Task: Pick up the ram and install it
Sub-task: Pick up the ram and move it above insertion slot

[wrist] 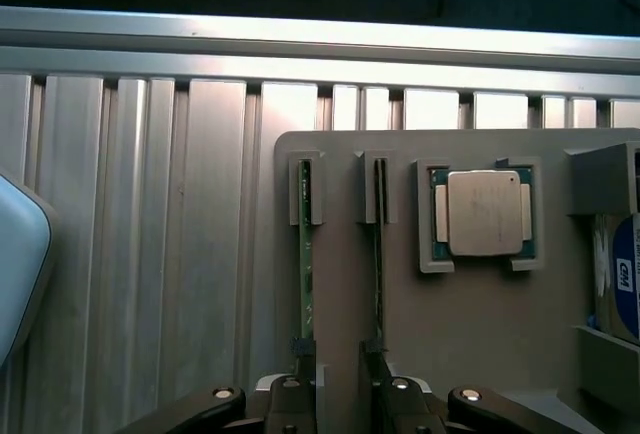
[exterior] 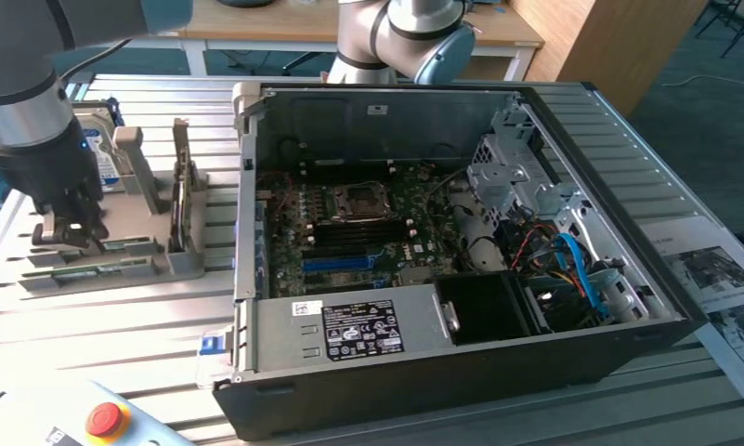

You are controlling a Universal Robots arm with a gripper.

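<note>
Currently gripper [wrist: 340, 364] low over grey holder [wrist: 470, 324], fingers parted, released. Ram [wrist: 306, 274] on edge in holder slot. Ribbed metal table [exterior: 86, 325]; open PC case [exterior: 471, 381] alongside; wooden desk [exterior: 272, 28] behind.

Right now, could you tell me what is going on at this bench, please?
The robot arm's gripper hangs low over a grey holder beside an open computer case. Two ram sticks stand on edge in the holder's slots, next to a processor chip. The fingers are apart at one end of the sticks and hold nothing; both sticks sit in the holder, not yet lifted.
</note>
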